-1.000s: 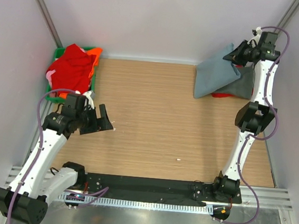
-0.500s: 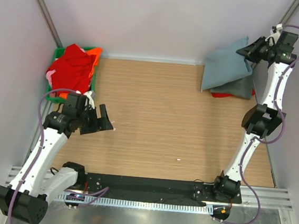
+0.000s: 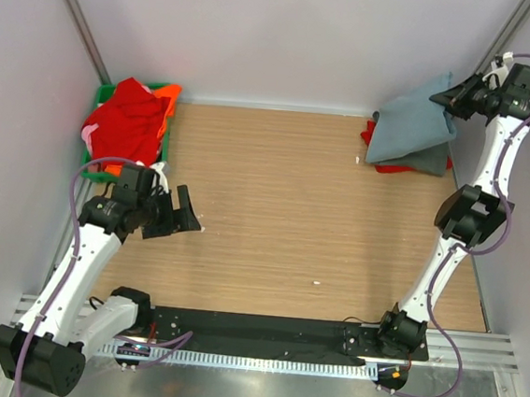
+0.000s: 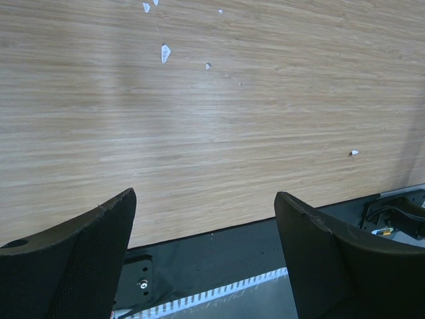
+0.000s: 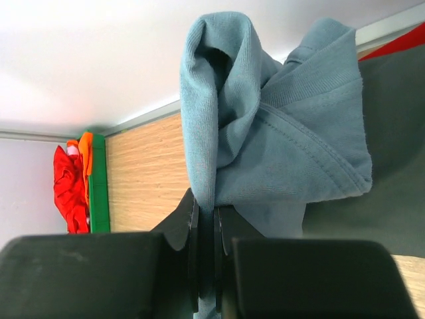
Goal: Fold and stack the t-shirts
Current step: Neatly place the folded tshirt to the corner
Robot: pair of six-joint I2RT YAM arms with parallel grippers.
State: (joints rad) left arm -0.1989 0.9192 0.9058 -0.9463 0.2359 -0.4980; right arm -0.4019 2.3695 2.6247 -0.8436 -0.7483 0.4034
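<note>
I'm looking at the far right corner, where my right gripper (image 3: pixel 455 95) is raised above the table (image 3: pixel 274 199) and clamping a bunched fold of the blue-grey t-shirt (image 3: pixel 406 123). On the right wrist camera the right gripper (image 5: pixel 214 222) is showing its jaws pressed almost together with a pinch of the blue-grey t-shirt (image 5: pixel 265 153) between them, and the cloth is rising from them in a rolled hump. The rest of that shirt is hanging down from the grip and draping over the darker grey t-shirt (image 3: pixel 430 158), which is lying flat by the back wall. A bit of red cloth (image 3: pixel 395 169) is peeking out from under that pile at its near and left edges. Over on the left, my left gripper (image 3: pixel 185 213) is hovering low over the bare wood with its jaws spread wide and nothing between them. The left wrist view is showing the left gripper (image 4: pixel 204 199) above plain tabletop and a few white flecks (image 4: pixel 165 52). The red and orange t-shirts (image 3: pixel 127 121) are sitting heaped in the green crate (image 3: pixel 99 98) at the far left corner, well apart from the right gripper.
</note>
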